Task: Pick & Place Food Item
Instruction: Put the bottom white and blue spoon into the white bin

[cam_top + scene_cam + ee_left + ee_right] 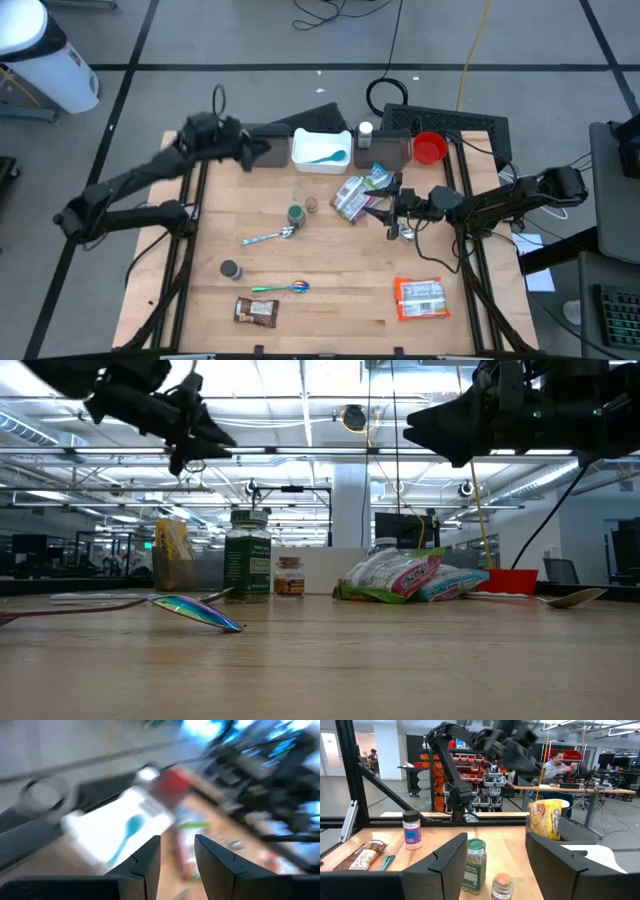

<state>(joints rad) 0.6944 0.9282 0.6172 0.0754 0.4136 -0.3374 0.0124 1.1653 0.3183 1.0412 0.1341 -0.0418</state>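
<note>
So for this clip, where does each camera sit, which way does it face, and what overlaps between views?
High view: overhead, straight down on the table; both arms, left pincer, right pincer.
Low view: at tabletop height, facing the room; both arms overhead.
Left wrist view: past its open fingers toward the white bin.
Right wrist view: past its open fingers across the table; the left arm shows beyond.
Shared: the green-lidded jar appears in the high, low and right wrist views.

Overhead looks straight down, low looks level across the table; both share the green-lidded jar.
</note>
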